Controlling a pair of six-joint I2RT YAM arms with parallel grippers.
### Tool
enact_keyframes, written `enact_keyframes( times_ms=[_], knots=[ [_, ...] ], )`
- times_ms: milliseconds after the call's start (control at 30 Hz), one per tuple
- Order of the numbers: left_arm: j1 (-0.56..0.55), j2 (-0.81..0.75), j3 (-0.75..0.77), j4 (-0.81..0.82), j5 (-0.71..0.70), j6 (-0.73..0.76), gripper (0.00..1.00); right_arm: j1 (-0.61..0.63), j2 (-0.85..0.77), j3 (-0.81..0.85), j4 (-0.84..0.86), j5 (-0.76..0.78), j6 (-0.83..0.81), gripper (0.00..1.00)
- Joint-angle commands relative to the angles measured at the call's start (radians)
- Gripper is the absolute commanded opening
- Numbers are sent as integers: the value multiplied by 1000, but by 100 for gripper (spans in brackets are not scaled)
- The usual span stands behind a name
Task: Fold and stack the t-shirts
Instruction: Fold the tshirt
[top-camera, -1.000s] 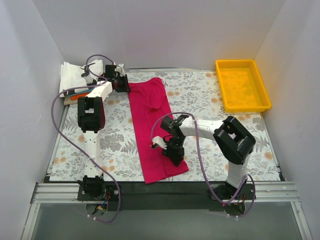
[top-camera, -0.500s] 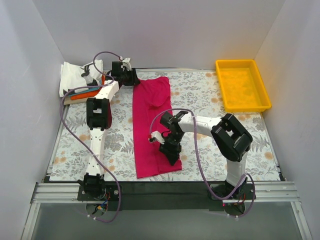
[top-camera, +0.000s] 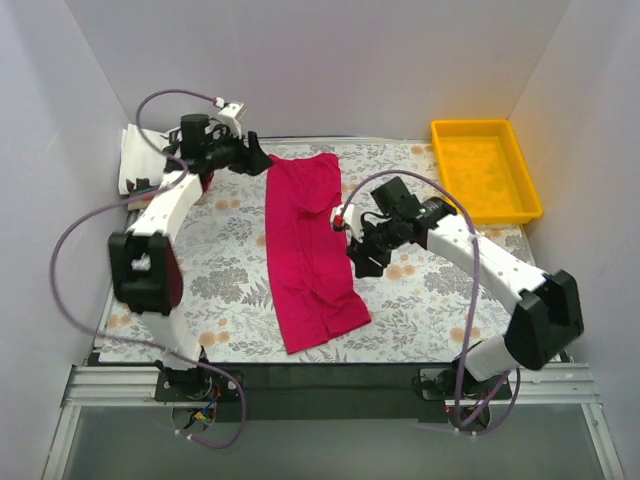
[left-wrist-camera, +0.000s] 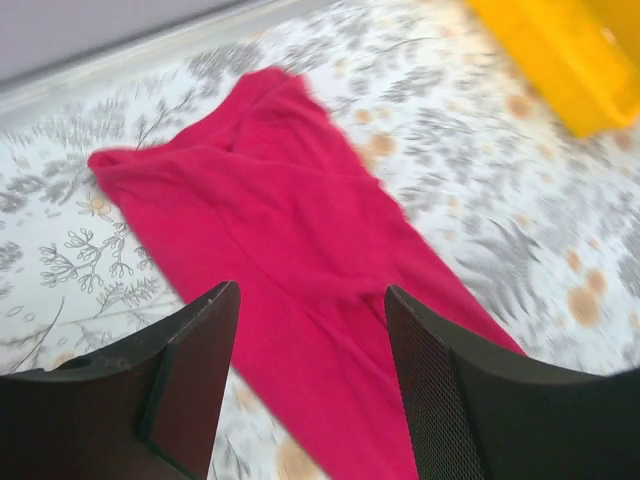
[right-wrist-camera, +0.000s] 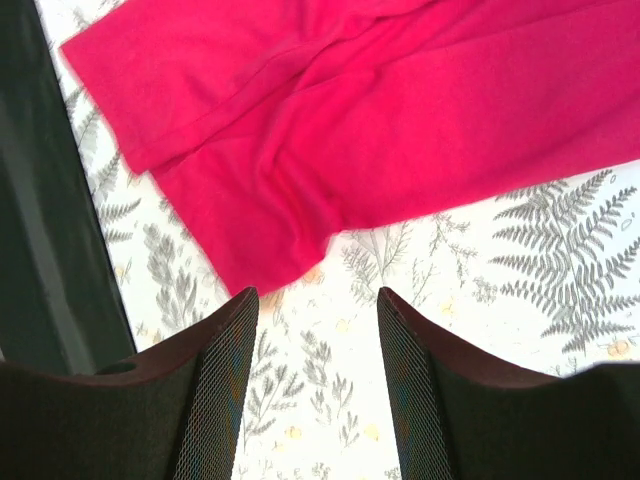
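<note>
Claws (left-wrist-camera: 310, 300) (right-wrist-camera: 317, 300): two; magenta t-shirt (top-camera: 305, 240): one

A yellow plastic tray (top-camera: 472, 125) sits at the far right corner of the desk (top-camera: 430, 305), whose cover bears a grey fern and orange flower print. White walls (top-camera: 330, 60) enclose it.

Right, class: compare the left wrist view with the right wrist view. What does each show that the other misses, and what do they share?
Left wrist only: the yellow plastic tray and the far end of the magenta-red cloth t-shirt. Right wrist only: the black strip along the table's near edge and the t-shirt's near hem. Both: that t-shirt, the floral table cover, and open, empty left fingers and right fingers.
</note>
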Motion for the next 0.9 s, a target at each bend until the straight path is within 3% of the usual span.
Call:
enact_keyframes(
  times_ms=[0,100,167,267,467,633,867],
  knots=[
    [-3,-481,-321,-12,197,187,56,34,-157,-107,-22,42,-101,50],
    [-47,-785,-611,-152,266,454,56,110,-257,-251,6,122,-172,50],
    [-137,-905,-784,-283,219,650,56,150,-290,-343,33,156,-187,50],
    [-262,-1102,-918,-367,144,717,55,194,-315,-441,124,214,-222,50],
    [-431,-1223,-1127,-395,63,720,54,274,-364,-567,302,287,-302,50],
    [-445,-1291,-1248,-358,38,841,54,327,-430,-691,428,297,-428,50],
    [-445,-1256,-1233,-337,56,841,53,389,-385,-762,498,289,-473,48]
  ],
)
